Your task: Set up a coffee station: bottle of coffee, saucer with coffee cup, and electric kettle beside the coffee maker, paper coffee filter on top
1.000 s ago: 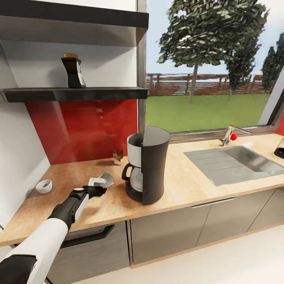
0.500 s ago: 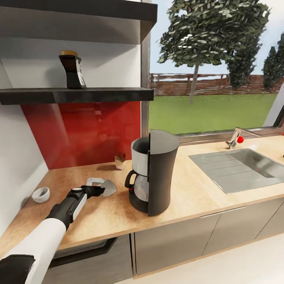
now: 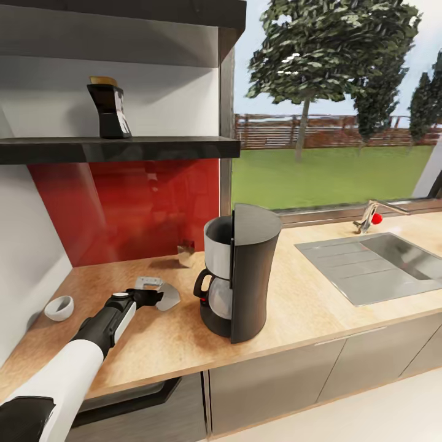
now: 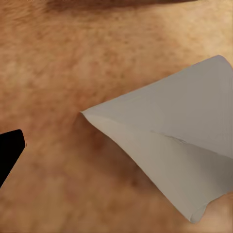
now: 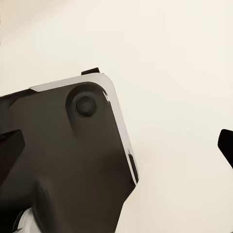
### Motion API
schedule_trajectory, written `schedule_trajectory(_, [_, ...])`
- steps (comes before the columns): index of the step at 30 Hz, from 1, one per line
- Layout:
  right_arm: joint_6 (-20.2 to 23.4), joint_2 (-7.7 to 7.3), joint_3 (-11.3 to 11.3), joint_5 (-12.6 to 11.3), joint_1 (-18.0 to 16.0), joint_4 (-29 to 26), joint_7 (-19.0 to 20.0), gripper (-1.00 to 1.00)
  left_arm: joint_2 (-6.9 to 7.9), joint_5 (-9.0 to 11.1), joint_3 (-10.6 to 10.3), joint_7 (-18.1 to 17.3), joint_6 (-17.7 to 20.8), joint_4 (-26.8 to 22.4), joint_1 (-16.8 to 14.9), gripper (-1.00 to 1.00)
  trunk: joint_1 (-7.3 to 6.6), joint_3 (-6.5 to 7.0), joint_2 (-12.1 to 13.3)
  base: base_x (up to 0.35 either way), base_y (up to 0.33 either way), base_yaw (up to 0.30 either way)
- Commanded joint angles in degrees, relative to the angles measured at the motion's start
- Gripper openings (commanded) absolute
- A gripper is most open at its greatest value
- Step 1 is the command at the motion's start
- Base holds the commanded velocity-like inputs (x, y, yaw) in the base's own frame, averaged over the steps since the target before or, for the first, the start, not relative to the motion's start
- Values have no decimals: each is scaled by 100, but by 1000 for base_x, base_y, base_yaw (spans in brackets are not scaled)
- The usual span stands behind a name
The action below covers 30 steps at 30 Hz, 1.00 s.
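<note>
Left claw (image 3: 155, 299) over grainy wood countertop (image 3: 307, 307), grip unclear, beside a creased grey paper filter (image 4: 179, 150).

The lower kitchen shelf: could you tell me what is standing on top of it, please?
The bottle of coffee, dark with an orange-tan cap, stands upright on the kitchen shelf, toward its left part. Nothing else shows on the board; its far left end is cut off by the picture's edge.

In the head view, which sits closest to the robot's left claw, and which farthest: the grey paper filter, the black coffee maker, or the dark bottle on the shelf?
1. Grey paper coffee filter, on the counter right at the left claw.
2. Tall black coffee maker, to the claw's right.
3. Dark orange-capped bottle, up on the black wall shelf.
</note>
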Motion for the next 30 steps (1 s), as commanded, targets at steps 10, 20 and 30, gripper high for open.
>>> schedule_trajectory(10, [-21, 1, -8, -42, -5, 3, 4, 100, 3, 20, -23, 4, 30, 1, -4, 100, 4, -13, -13, 140, 0, 0])
schedule_trajectory(20, [-20, 1, -8, -42, -5, 3, 16, 100, -44, 18, -9, 5, -7, 7, 164, 100, 4, -13, -13, 43, 0, 0])
schedule_trajectory(30, [-19, 1, -8, -42, -5, 3, 8, 100, -48, 17, -6, 9, -14, 5, 204, 100, 4, -13, -13, 0, 0, 0])
